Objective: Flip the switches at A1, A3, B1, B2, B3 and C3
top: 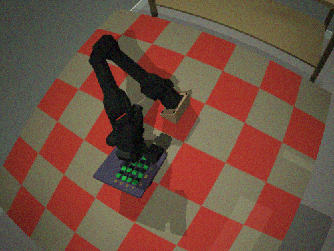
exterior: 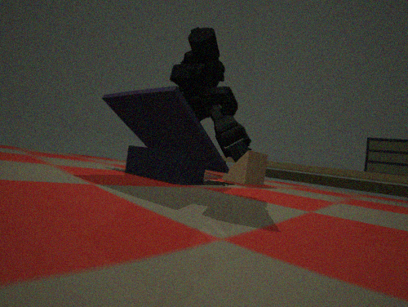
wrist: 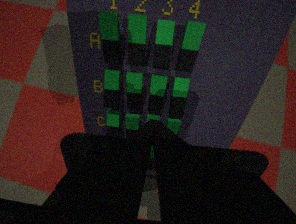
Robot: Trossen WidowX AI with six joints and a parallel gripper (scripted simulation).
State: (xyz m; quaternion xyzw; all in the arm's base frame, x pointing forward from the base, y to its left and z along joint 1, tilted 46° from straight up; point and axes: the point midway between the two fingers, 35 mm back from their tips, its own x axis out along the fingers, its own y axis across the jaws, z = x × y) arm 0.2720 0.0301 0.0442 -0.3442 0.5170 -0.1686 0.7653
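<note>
The dark blue panel (top: 105,171) (exterior: 155,118) (wrist: 225,75) is tilted on its base. In the wrist view each visible switch has a green far half and a black near half. A1 (wrist: 109,27) is darker green, A3 (wrist: 165,33) brighter. B1 (wrist: 111,80), B2 (wrist: 134,82) and B3 (wrist: 158,84) show below them. Which ends are raised is hard to tell. C3 (wrist: 152,117) shows only a green sliver; the fingertips hide the rest. My gripper (wrist: 153,123) is shut and empty, at C3's near side; contact cannot be told. Switches nearer the arm are hidden.
A4 (wrist: 194,35) and B4 (wrist: 181,86) are at the right of the wrist view. A tan wedge-shaped block (top: 175,115) (exterior: 255,168) is at the arm's base. A wooden bench (top: 250,27) stands beyond the checkered floor. The arm shades part of the panel.
</note>
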